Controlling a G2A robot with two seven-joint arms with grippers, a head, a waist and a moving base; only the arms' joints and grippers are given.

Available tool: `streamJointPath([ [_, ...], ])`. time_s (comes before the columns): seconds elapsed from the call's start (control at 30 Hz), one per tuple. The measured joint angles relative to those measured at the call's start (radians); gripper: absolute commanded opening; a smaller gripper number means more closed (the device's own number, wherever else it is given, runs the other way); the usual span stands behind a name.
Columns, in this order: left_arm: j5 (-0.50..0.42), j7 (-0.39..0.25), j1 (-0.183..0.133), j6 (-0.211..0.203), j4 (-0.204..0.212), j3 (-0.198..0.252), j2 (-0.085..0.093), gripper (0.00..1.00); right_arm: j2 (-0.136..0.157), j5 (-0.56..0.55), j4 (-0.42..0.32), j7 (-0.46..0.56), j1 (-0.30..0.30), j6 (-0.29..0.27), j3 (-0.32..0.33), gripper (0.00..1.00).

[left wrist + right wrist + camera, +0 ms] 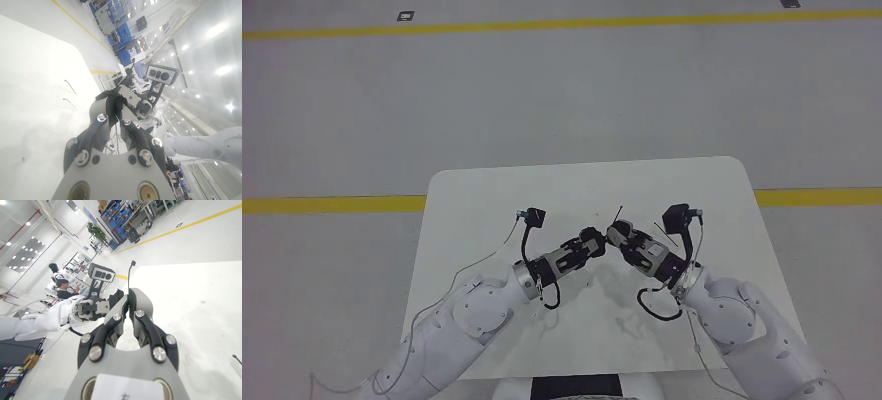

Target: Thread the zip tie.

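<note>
A pale grey floor (562, 100) surrounds the white tabletop (492, 200). One yellow line (542, 24) crosses it at 12 o'clock; another (332, 204) runs out at 9 and 3. Farther off, blue storage racks (117, 224) and a potted plant (96, 232) stand under ceiling lights (28, 223).
</note>
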Motion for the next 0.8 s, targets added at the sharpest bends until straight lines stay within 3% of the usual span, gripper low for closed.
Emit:
streamJointPath([
  [0.23,0.002,0.002,0.005,0.0,-0.003,-0.005,-0.001,0.0,0.004,-0.05,0.002,-0.007,-0.002,0.0,0.001,0.0],
  [0.6,-0.001,-0.01,0.003,0.0,0.001,-0.006,-0.004,0.0,0.005,-0.036,0.006,-0.015,0.002,0.0,-0.004,0.0],
  [0.63,-0.002,-0.011,0.003,0.0,0.001,-0.006,-0.005,0.0,0.005,-0.034,0.007,-0.014,0.003,0.0,-0.005,0.05],
  [0.7,-0.002,-0.012,0.003,0.0,0.002,-0.007,-0.005,0.0,0.005,-0.033,0.007,-0.013,0.005,0.0,-0.005,0.33],
  [0.8,-0.003,-0.012,0.003,0.0,0.002,-0.008,-0.006,0.0,0.005,-0.029,0.009,-0.016,0.007,0.0,-0.004,0.4],
])
